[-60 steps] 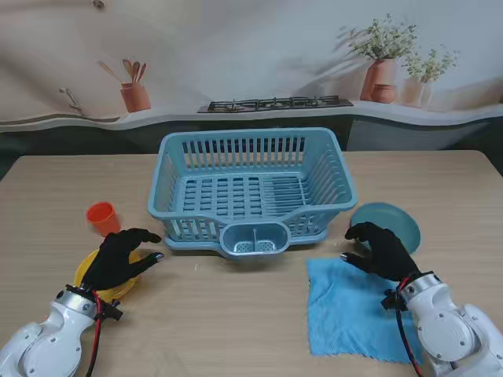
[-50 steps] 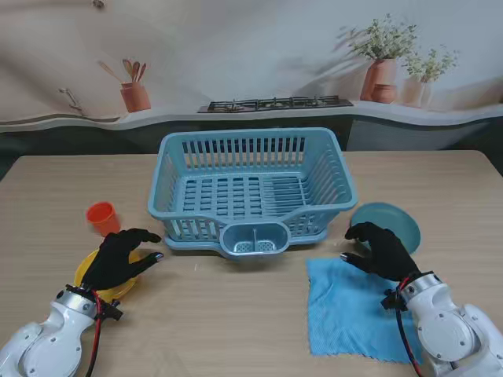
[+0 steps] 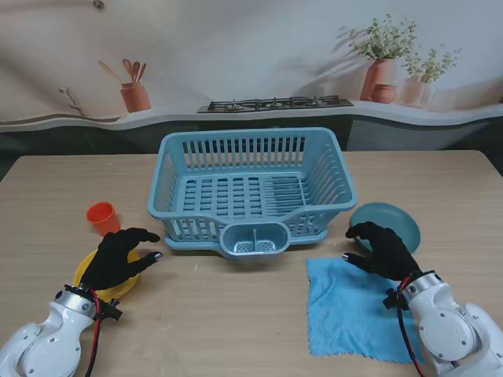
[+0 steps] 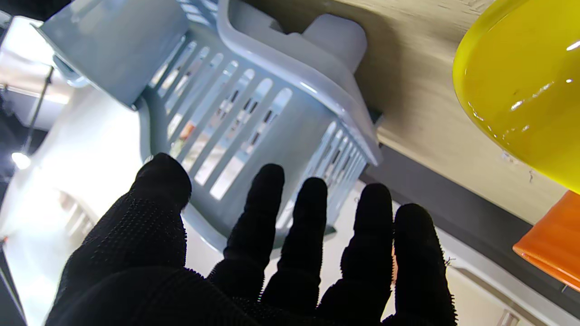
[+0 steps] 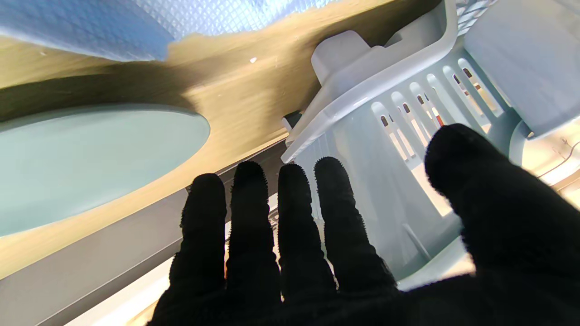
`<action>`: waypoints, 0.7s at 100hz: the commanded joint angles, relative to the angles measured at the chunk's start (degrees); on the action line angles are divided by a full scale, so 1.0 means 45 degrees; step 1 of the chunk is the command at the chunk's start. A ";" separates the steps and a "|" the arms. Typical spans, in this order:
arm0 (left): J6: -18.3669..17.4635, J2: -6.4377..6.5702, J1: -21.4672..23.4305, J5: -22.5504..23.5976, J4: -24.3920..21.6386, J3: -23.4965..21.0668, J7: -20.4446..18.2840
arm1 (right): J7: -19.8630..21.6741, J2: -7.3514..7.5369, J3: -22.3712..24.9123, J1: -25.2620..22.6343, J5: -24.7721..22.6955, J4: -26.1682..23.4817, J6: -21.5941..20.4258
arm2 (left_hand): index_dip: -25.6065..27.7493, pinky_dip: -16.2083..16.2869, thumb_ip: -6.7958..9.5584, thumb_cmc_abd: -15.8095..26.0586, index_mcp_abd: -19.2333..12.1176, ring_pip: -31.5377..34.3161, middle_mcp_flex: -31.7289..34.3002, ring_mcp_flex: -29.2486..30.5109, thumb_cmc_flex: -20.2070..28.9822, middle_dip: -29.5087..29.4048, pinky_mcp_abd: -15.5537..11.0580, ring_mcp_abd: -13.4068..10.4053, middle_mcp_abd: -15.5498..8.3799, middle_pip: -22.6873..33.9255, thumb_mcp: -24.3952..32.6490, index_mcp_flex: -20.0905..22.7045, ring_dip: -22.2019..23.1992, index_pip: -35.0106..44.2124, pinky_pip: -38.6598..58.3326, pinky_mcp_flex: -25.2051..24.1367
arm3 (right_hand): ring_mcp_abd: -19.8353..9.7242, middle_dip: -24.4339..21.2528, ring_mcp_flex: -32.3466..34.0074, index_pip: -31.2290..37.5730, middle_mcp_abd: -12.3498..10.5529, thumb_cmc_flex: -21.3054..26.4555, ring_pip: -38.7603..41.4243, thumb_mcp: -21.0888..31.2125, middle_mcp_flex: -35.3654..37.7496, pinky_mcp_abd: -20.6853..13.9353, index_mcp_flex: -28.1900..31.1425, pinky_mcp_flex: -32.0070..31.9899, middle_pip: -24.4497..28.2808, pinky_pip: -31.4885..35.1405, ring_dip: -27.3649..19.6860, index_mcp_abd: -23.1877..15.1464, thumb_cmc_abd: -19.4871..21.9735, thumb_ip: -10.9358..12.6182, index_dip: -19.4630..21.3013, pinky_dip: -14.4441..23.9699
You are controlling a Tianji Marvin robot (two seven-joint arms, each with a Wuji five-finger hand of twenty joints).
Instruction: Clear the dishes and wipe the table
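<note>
Yellow plate (image 3: 102,276) flat on table (image 3: 236,322), front left, largely covered by left hand (image 3: 118,258); rim also visible in left wrist view (image 4: 521,86). Orange cup (image 3: 103,217) upright just beyond plate, apart from rack. Teal plate (image 3: 393,223) flat at right, just beside rack corner. Blue cloth (image 3: 350,310) spread flat nearer to me than teal plate. Blue dish rack (image 3: 251,188) centred, cutlery pocket (image 3: 254,239) facing front. Left hand (image 4: 253,262): fingers extended and slightly spread, holding nothing, poised over yellow plate. Right hand (image 3: 385,251) (image 5: 344,253): fingers extended, thumb apart, holding nothing, over cloth's far edge beside teal plate.
</note>
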 commanded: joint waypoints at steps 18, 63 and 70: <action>-0.0005 -0.0002 0.0055 -0.0010 -0.0079 -0.0017 -0.0168 | 0.0288 0.0110 0.0199 0.0390 -0.0551 0.0369 -0.0216 | -0.0001 -0.0067 -0.0175 0.0093 -0.0068 -0.0062 0.0154 0.0231 -0.0066 -0.0049 0.0200 0.0164 0.0252 -0.0101 -0.0219 0.0321 -0.0122 -0.0059 -0.0374 -0.0057 | -0.0426 -0.0702 -0.0416 -0.1928 -0.0169 -0.0295 -0.1736 0.0230 0.0036 -0.0776 0.0559 -0.0671 -0.1548 -0.1390 -0.0872 0.0087 -0.0452 0.0427 -0.1143 -0.0610; 0.0052 0.0013 -0.0008 0.0012 0.0007 0.0010 -0.0213 | 0.0791 0.0285 0.0477 0.0976 -0.1334 0.0915 0.0714 | 0.0029 -0.0118 -0.0160 0.0102 -0.0065 -0.0106 0.0170 0.0187 -0.0023 -0.0047 0.0207 0.0319 0.0271 -0.0100 -0.0300 0.0309 -0.0116 -0.0062 -0.0441 -0.0086 | -0.1441 -0.1402 -0.2655 -0.5912 -0.0553 -0.0793 -0.5488 -0.0673 -0.1538 -0.2157 0.0815 -0.2263 -0.4206 -0.6921 -0.2141 0.0097 0.0228 0.0546 -0.1713 0.0173; 0.0053 0.0015 -0.0015 0.0024 0.0018 0.0011 -0.0213 | 0.0819 0.0306 0.0464 0.1068 -0.1489 0.1016 0.0924 | 0.0031 -0.0127 -0.0159 0.0102 -0.0062 -0.0100 0.0179 0.0206 -0.0021 -0.0049 0.0202 0.0259 0.0260 -0.0103 -0.0317 0.0318 -0.0111 -0.0063 -0.0454 -0.0094 | -0.1561 -0.1486 -0.2699 -0.6226 -0.0634 -0.0835 -0.6133 -0.0827 -0.1772 -0.2298 0.0696 -0.2346 -0.4396 -0.7528 -0.2395 0.0138 0.0361 0.0526 -0.1753 0.0391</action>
